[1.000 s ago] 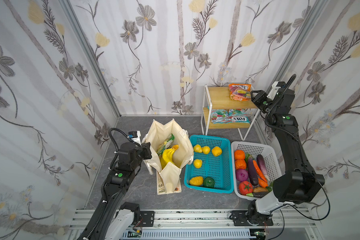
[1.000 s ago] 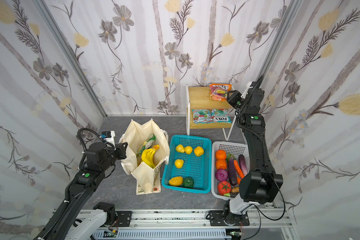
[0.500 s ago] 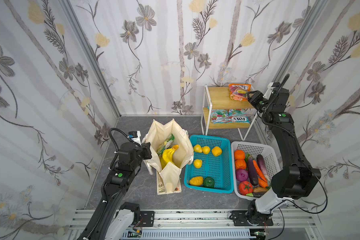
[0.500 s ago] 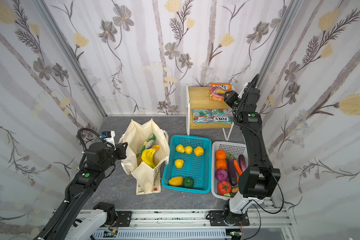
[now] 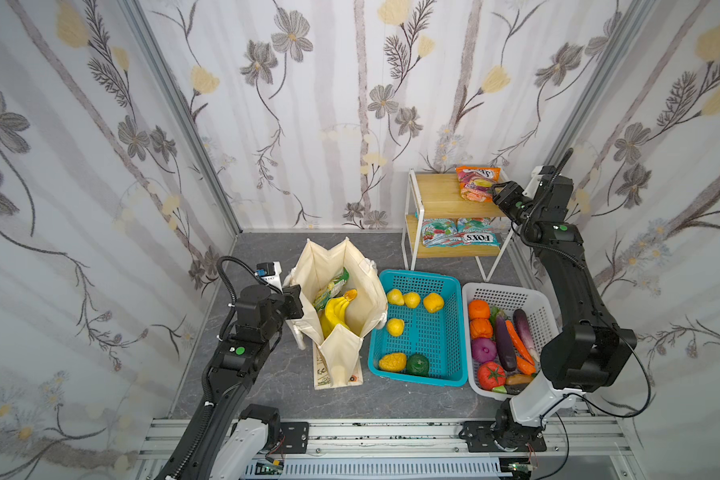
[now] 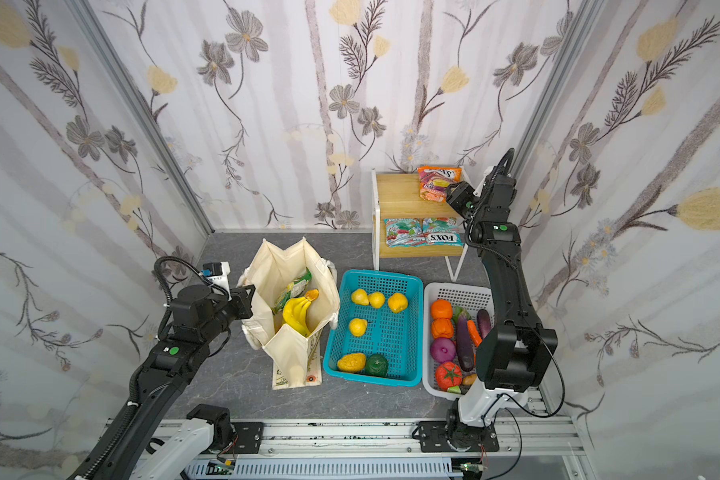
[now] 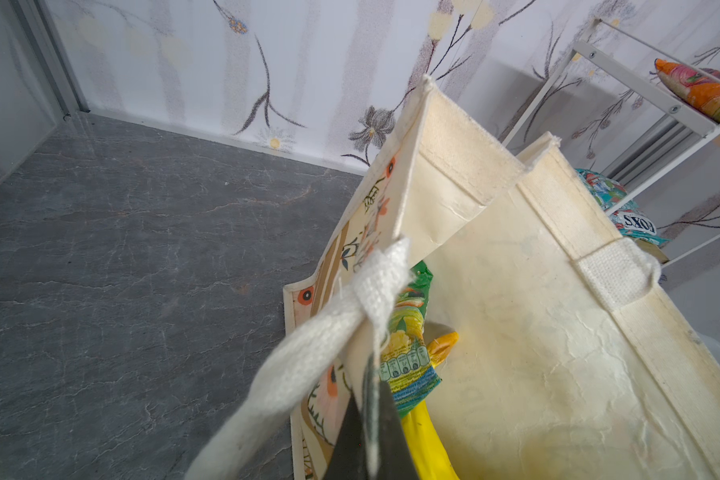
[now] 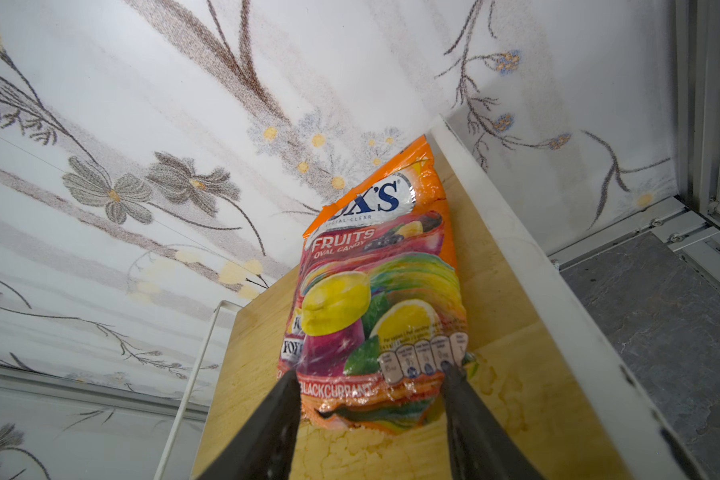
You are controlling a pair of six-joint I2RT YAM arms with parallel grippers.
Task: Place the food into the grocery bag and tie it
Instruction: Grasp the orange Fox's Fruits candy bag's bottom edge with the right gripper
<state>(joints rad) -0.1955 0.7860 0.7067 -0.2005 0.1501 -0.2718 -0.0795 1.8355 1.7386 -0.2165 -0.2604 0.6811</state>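
In the right wrist view, the right jaws are seen spread open, one at each side of the lower edge of the orange candy packet (image 8: 375, 299), which lies flat on the rack's top shelf (image 8: 528, 374). The left jaws are closed on the rim of the grocery bag (image 5: 329, 266), stood open on the tabletop (image 5: 292, 399) just beside the teal basket (image 5: 416, 376), with a banana bunch (image 5: 335, 316) and a green packet (image 5: 329, 286) inside.

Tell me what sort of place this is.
Likely a robot lab cell staged as a grocery corner: floral-papered walls on aluminium framing, left arm and right arm mounted on a rail, and a teal basket of toy fruit beside a grocery bag.
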